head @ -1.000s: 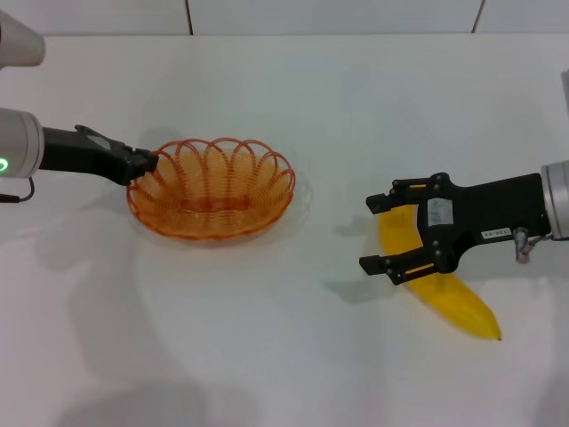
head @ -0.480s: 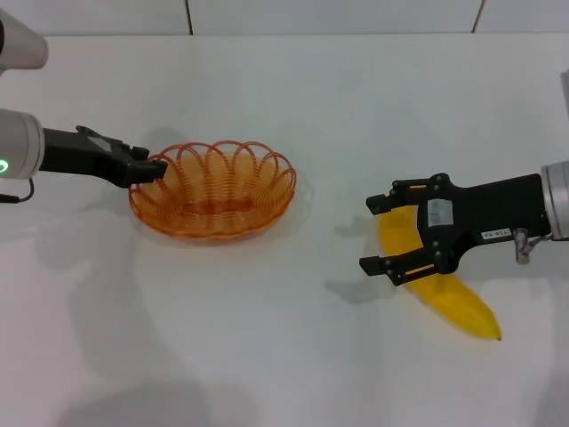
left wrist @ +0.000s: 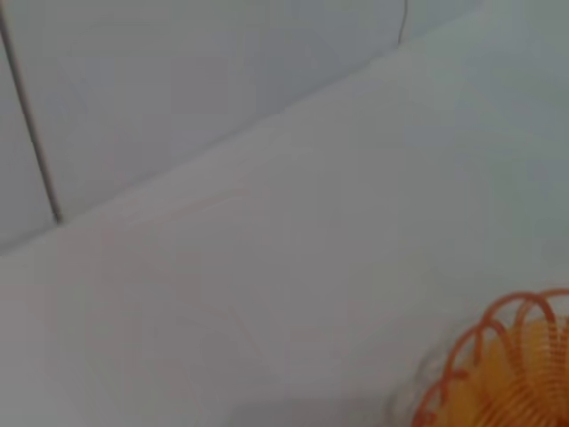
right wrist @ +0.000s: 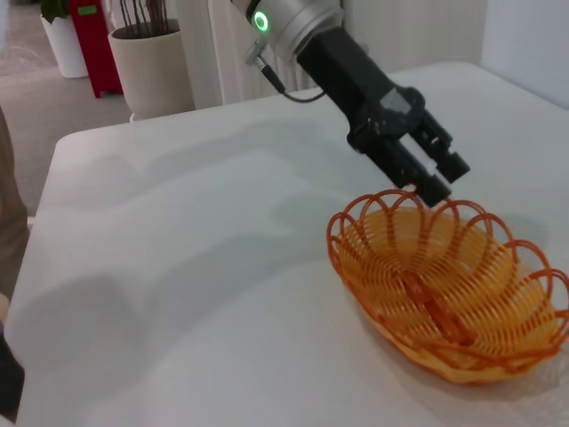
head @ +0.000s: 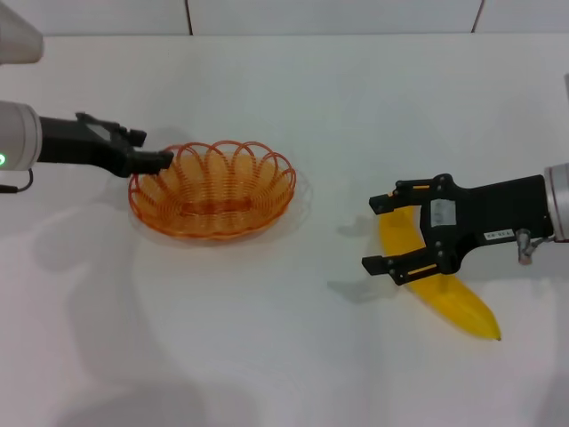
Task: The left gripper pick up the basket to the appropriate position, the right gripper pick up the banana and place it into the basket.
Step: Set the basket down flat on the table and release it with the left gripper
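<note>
The orange wire basket (head: 213, 189) rests on the white table left of centre; it also shows in the right wrist view (right wrist: 444, 294) and, as a piece of rim, in the left wrist view (left wrist: 498, 356). My left gripper (head: 162, 160) hovers at the basket's far-left rim, its fingers slightly apart (right wrist: 442, 178), and it holds nothing. The yellow banana (head: 453, 302) lies on the table at the right. My right gripper (head: 380, 233) is open above the banana's upper half, with both fingers reaching across it.
The white table's (head: 293, 356) far edge meets a tiled wall. The right wrist view shows the table's side edge, with a large plant pot (right wrist: 151, 62) and a red object (right wrist: 89, 40) on the floor beyond it.
My left gripper nudged the basket slightly right, then rose and moved a little right along the rim while the basket stayed put. The right gripper and banana have not moved.
</note>
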Available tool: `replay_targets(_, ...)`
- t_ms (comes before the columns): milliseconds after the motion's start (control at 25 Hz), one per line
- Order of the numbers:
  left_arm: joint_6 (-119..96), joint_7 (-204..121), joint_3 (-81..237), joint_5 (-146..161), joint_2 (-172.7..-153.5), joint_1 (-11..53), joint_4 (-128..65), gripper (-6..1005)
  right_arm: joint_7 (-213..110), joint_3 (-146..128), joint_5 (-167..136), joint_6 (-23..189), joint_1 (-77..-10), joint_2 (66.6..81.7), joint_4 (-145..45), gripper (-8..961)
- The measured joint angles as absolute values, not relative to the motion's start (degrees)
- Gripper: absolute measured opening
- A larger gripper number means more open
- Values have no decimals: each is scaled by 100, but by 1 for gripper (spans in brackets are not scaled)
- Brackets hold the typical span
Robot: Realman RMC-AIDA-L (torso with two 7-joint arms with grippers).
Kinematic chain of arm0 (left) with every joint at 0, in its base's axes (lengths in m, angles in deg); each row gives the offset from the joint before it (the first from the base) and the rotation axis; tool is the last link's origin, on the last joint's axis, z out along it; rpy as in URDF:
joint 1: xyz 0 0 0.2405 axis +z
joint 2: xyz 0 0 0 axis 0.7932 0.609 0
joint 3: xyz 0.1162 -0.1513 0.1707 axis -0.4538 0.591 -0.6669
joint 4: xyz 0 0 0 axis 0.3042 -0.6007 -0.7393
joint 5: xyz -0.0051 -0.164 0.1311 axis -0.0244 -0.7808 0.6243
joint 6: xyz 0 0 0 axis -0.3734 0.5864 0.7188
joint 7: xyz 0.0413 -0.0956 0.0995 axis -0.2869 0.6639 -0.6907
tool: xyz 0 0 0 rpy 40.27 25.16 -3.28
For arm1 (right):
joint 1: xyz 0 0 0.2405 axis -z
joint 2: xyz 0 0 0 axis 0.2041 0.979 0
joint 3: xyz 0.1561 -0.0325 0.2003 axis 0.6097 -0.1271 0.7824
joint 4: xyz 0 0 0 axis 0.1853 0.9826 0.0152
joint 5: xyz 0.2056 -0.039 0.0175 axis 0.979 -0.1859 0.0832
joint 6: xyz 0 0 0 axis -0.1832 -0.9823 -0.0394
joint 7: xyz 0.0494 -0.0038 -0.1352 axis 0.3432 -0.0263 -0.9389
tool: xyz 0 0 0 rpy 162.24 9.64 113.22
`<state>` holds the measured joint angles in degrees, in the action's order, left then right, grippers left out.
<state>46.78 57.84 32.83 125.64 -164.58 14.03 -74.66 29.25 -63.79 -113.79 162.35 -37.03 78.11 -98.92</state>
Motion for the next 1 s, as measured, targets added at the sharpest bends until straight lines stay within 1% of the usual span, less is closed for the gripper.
replay_targets(120, 4676, 5570, 3280, 12323, -16460, 1522, -7556, 585, 2925, -6373, -11374, 16235, -3702, 7811, -9892, 894)
replay_targets(240, 4674, 5239, 3264, 11957, -16462, 1696, -7636, 580, 2925, -6358, -11345, 16238, -3700, 7811, -9892, 894)
replay_targets(320, 4670, 4841, 3121, 11525, -16462, 1985, -7804, 577, 2926, -6358, -11268, 16247, -3700, 7814, -9892, 894)
replay_targets(360, 4670, 4841, 3121, 11525, -16462, 1985, -7804, 576, 2926, -6370, -11211, 16255, -3699, 7820, -9892, 894)
replay_targets(520, 4649, 4123, 2810, 10685, -16462, 2453, -7953, 575, 2983, -6383, -11063, 16288, -3668, 7854, -9915, 893)
replay_targets(720, 4736, 3223, 2710, 9556, -16462, 2947, -7961, 572, 3039, -6398, -11006, 16316, -3621, 7855, -9946, 893)
replay_targets(1000, 5315, 2207, 2698, 8750, -16460, 3349, -7705, 569, 3197, -6409, -10995, 16276, -3603, 7871, -10075, 893)
